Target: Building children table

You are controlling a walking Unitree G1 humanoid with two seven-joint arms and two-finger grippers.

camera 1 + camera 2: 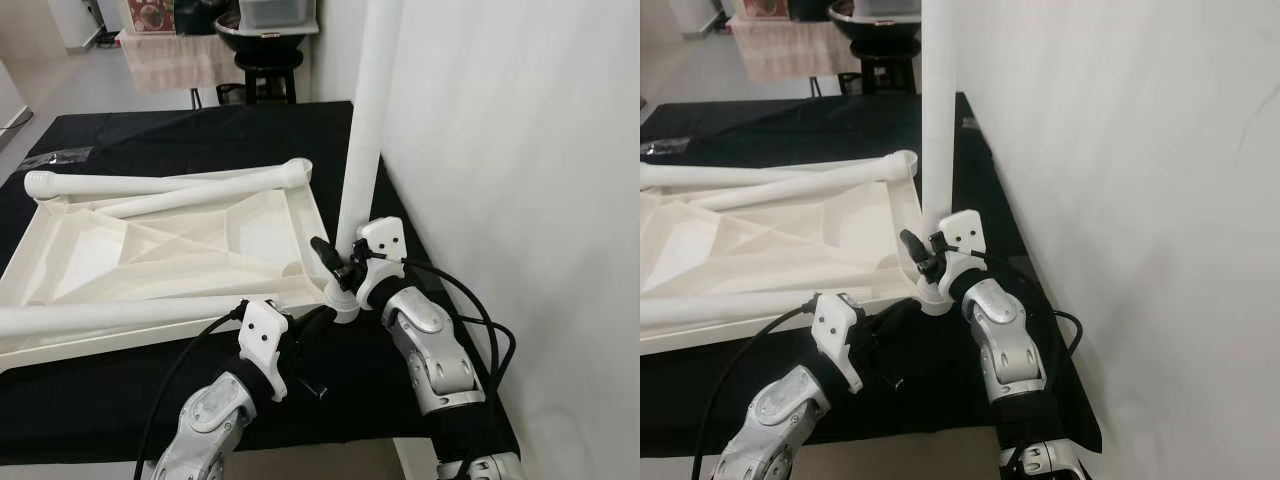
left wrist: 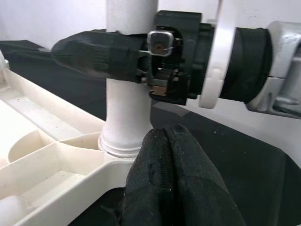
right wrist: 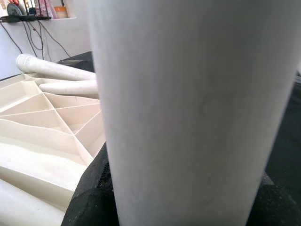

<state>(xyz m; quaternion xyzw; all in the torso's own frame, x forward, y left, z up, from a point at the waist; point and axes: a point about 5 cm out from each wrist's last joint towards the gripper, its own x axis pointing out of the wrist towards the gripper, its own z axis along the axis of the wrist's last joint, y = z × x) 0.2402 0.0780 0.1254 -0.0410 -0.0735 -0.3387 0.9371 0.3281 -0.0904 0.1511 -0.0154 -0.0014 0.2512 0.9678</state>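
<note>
- Leg (image 1: 362,120) stands in the near right corner of the tabletop (image 1: 150,250); right gripper (image 1: 338,262) pinches it.
- Left gripper (image 2: 164,160), pressed together, touches that corner.
- Tilting could jam it.

Head cameras look down from 6 o'clock; both wrist cameras sit close, sharing the upright leg (image 1: 362,150).

Silver jointed arms; white wrist plates; black cables; black fingers (image 2: 94,54).
</note>
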